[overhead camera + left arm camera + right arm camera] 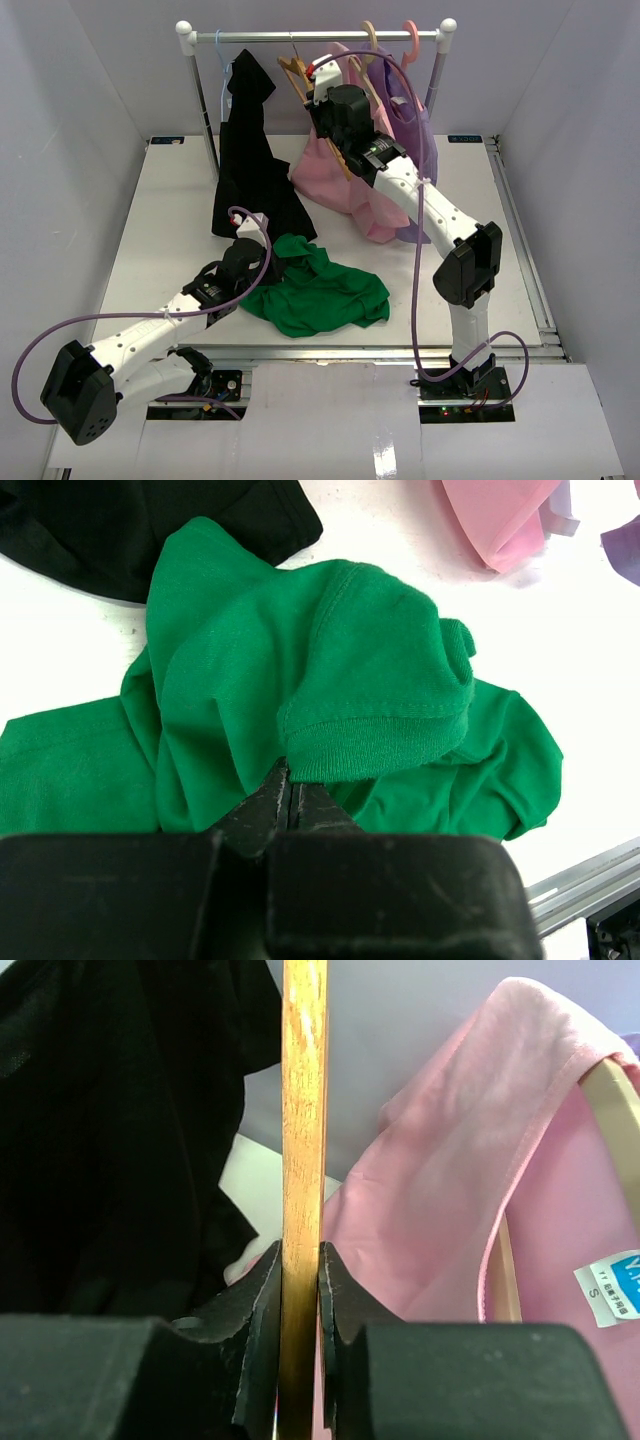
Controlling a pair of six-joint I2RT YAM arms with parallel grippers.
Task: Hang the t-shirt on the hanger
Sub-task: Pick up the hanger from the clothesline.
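The bright green t-shirt [320, 295] lies crumpled on the table near the front edge. My left gripper [256, 262] is at its left end, shut on the t-shirt: in the left wrist view the jaws [289, 780] meet under the hem of a raised sleeve [370, 680]. The light brown wooden hanger [296, 72] hangs on the rail between the black garment and the pink shirt. My right gripper [318, 100] is raised to it and shut on the hanger; in the right wrist view the wooden bar [303, 1110] runs upright between both fingers [300, 1260].
A white clothes rack [320, 35] spans the back of the table. On it hang a black garment [250, 150], a pink shirt [340, 185] and a purple garment [415, 110], with a beige hook [370, 33] and a pink hook [410, 35] at the right.
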